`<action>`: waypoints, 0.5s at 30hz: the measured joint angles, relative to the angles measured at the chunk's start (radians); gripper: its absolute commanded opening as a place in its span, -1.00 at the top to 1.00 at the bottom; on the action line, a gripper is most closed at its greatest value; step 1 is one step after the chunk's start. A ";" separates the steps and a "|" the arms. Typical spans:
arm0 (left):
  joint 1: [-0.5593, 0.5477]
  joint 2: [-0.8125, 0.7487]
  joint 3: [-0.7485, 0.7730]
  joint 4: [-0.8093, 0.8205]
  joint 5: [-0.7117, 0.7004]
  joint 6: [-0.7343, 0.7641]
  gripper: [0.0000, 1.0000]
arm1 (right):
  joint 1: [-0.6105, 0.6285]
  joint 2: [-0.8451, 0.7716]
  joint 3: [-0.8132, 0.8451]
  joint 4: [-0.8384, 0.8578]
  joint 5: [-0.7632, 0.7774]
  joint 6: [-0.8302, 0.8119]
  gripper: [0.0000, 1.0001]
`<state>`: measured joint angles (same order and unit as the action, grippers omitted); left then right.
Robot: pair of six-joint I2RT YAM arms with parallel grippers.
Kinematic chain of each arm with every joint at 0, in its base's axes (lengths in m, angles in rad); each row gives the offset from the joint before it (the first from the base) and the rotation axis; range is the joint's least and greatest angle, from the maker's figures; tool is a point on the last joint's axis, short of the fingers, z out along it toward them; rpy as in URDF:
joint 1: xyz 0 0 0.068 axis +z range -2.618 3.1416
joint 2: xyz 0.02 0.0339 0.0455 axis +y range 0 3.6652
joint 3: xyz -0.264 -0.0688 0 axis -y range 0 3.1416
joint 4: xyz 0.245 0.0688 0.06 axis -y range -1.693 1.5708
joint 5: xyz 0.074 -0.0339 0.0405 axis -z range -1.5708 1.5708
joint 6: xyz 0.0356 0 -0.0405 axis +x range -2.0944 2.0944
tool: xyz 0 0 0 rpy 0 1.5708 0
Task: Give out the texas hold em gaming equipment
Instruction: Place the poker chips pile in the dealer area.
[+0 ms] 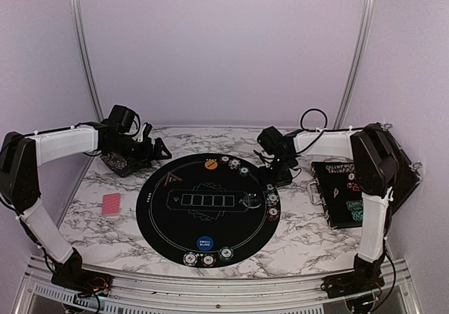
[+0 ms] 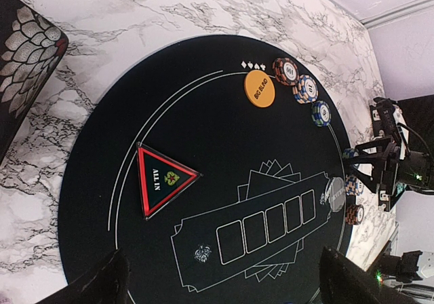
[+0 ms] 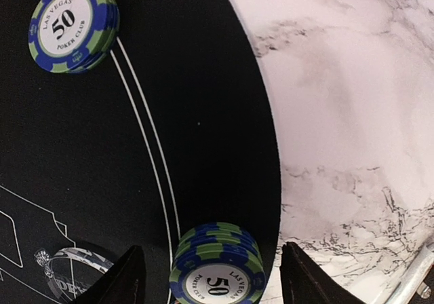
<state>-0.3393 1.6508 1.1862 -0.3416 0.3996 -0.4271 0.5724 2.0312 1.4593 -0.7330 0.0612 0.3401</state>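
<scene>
The stack of blue-and-green 50 chips (image 3: 218, 256) sits flat on the black mat (image 3: 102, 155), right between the fingers of my right gripper (image 3: 211, 287). My jaws stand apart on either side of it with a gap each way, so I am gripping nothing. I judge this step to be setting out one player's chips on this side of the mat. The next move calls for a straight lift, so neither finger clips the stack and spills it. The stack lies between the double white line and the mat's rim, with little mat left on its outer side. One finger hangs over the marble table (image 3: 352, 114), where there is free room. The other hangs just beside the clear dealer button (image 3: 68, 277), so I should not drift that way. Ahead of me a second 50 stack (image 3: 71, 22) stands well apart. My left gripper (image 2: 224, 287) hovers wide and holds nothing, above the mat's far side near the ALL IN triangle (image 2: 163, 178) and the orange BIG BLIND button (image 2: 260, 88). The red-backed cards (image 1: 112, 205) lie off the mat beside that arm, which I judge is a job for it.
</scene>
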 measured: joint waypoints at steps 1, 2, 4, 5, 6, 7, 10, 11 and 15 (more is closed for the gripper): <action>0.000 0.000 0.000 0.000 0.000 0.000 -0.98 | 0.000 0.000 0.005 0.000 0.001 0.000 -0.38; 0.000 0.000 0.000 0.000 0.000 0.000 -0.98 | 0.000 0.000 0.008 -0.001 0.001 0.000 -0.40; 0.000 0.000 0.000 0.000 0.000 0.000 -0.98 | 0.000 0.000 0.011 0.000 0.001 0.000 -0.45; 0.000 0.000 0.000 0.000 0.000 0.000 -0.98 | 0.000 0.000 0.012 -0.001 0.001 0.000 -0.46; 0.000 0.000 0.000 0.000 0.000 0.000 -0.98 | 0.000 0.000 0.012 0.000 0.001 0.000 -0.47; 0.000 0.000 0.000 0.000 0.000 0.000 -0.98 | 0.000 0.000 0.012 -0.001 0.001 0.000 -0.48; 0.000 0.000 0.000 0.000 0.000 0.000 -0.98 | 0.000 0.000 0.016 -0.002 0.002 0.000 -0.50; 0.000 0.000 0.000 0.000 0.000 0.000 -0.98 | 0.000 0.000 0.018 -0.002 0.002 0.000 -0.51; 0.000 0.000 0.000 0.000 0.000 0.000 -0.98 | 0.000 0.000 0.026 -0.002 0.008 0.000 -0.51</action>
<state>-0.3393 1.6508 1.1862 -0.3416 0.3996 -0.4271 0.5724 2.0312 1.4849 -0.7353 0.0689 0.3405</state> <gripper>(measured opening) 0.989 0.753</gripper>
